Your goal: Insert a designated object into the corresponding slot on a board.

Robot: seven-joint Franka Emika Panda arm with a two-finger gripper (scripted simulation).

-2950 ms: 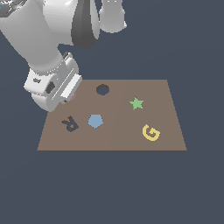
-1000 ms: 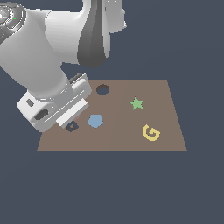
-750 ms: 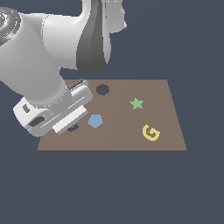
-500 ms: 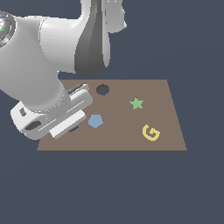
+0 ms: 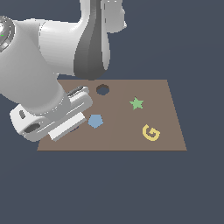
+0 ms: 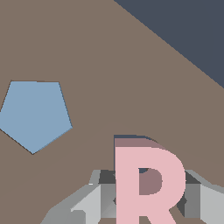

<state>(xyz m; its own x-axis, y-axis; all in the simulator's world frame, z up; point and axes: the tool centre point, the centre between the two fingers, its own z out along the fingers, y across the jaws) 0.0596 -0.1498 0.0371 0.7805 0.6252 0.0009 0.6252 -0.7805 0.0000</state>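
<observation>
In the wrist view the pale pink R block (image 6: pixel 146 183) stands between my grey fingers (image 6: pixel 89 202), and my gripper (image 6: pixel 148 199) is shut on it. A thin dark edge of the slot (image 6: pixel 129 137) shows just past the top of the R; the block covers the rest of it. The R sits low against the brown board (image 6: pixel 109 52). In the exterior view my hand (image 5: pixel 59 120) hangs over the board's (image 5: pixel 168 129) corner at the exterior view's left and hides the R, the slot and the fingertips.
On the board lie a blue pentagon (image 5: pixel 95 121) beside my hand, a green star (image 5: pixel 137 103), a yellow G (image 5: pixel 151 132) and a round dark hole (image 5: pixel 103 90). The pentagon (image 6: pixel 35 113) is also close to the R in the wrist view.
The hand has come down and toward the exterior view's left front corner of the board. It now covers the dark R recess that showed three seconds ago.
</observation>
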